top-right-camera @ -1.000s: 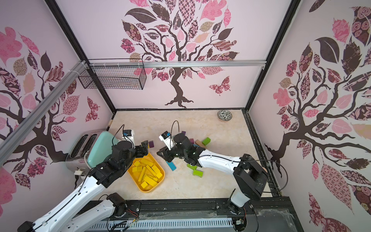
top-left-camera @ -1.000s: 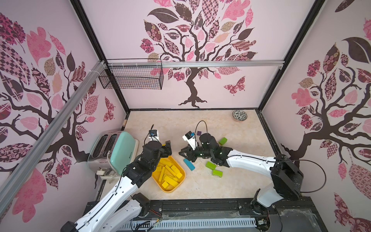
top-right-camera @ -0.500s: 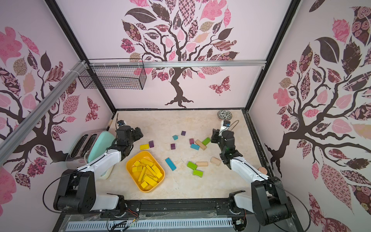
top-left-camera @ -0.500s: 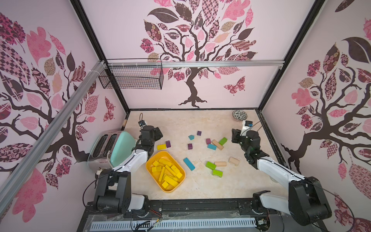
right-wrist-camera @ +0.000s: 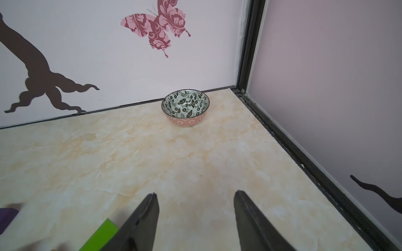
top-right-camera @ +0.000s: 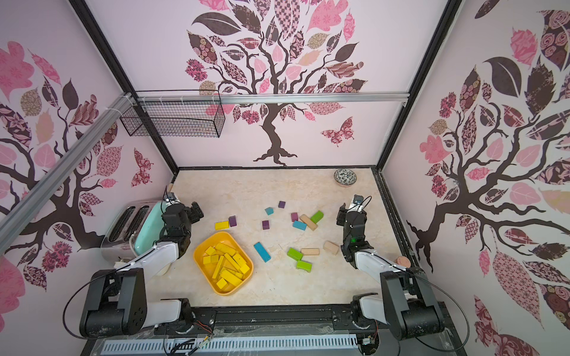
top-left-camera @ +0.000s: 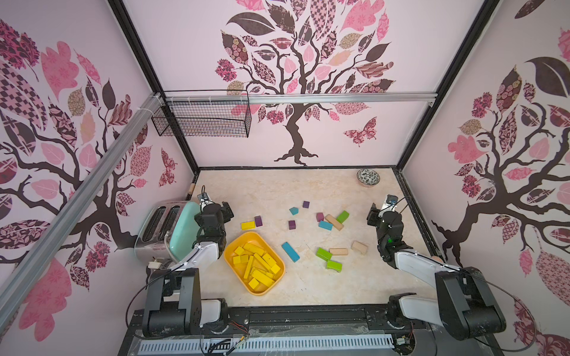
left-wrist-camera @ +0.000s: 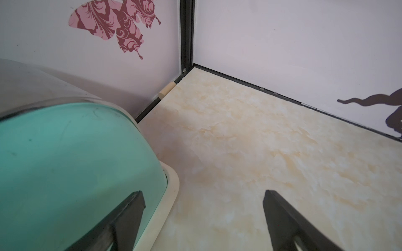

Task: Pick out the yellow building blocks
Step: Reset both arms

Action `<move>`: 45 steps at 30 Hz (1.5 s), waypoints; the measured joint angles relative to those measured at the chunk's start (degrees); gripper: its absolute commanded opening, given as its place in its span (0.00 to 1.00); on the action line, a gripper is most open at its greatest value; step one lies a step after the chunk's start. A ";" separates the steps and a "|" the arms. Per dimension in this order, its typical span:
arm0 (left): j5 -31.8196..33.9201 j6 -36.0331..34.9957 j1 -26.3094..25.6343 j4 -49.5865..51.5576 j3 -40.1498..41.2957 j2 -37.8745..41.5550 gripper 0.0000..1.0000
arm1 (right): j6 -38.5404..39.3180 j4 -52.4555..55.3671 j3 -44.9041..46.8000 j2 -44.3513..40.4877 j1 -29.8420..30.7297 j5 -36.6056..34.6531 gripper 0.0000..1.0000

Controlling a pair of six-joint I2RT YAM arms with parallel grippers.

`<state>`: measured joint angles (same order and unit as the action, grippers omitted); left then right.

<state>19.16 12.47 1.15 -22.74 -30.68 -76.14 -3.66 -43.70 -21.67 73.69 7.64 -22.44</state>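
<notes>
Several yellow building blocks point(top-left-camera: 260, 262) lie piled in the orange-yellow tray point(top-left-camera: 243, 236) at the front left of the table, seen in both top views. One more yellow block point(top-left-camera: 247, 225) lies on the table just behind the tray, beside a purple cube point(top-left-camera: 258, 220). My left gripper point(top-left-camera: 226, 211) hangs by the toaster, open, with only bare table between its fingers point(left-wrist-camera: 202, 192). My right gripper point(top-left-camera: 373, 214) is over the right side of the table, open and empty point(right-wrist-camera: 196, 192), pointing toward the far right corner.
A teal and chrome toaster point(top-left-camera: 160, 228) stands at the left wall. Blue, green, purple and plain wooden blocks point(top-left-camera: 334, 222) are scattered mid-table; a green one point(right-wrist-camera: 102, 234) lies beside my right fingers. A patterned bowl point(right-wrist-camera: 185, 106) sits in the far right corner. A wire basket point(top-left-camera: 203, 118) hangs on the wall.
Both arms have drawn back from the middle of the table to the left and right sides. The right gripper's jaws have spread apart.
</notes>
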 measured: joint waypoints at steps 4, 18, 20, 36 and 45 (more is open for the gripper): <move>-3.34 -3.69 0.02 -3.74 2.23 -2.01 0.92 | -0.07 -3.82 3.72 2.34 -0.96 0.59 0.59; -23.43 -7.98 5.97 -16.48 6.58 -9.20 0.91 | 1.88 -27.30 11.13 14.95 -2.10 8.83 0.59; -25.20 -8.02 5.99 -18.75 7.26 -9.20 0.92 | 2.40 -29.20 11.72 15.89 -2.10 9.86 0.64; -25.00 -10.80 2.60 -17.51 4.33 -11.15 0.97 | -0.24 -24.06 6.29 15.61 -2.16 3.19 0.99; -24.13 -11.04 2.58 -16.44 4.00 -11.23 0.97 | -0.24 -23.98 6.29 15.61 -2.16 2.93 0.99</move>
<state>-4.97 1.43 3.73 -39.18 -26.68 -87.37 -3.90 -67.68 -15.38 89.30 5.48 -19.51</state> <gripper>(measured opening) 0.974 0.992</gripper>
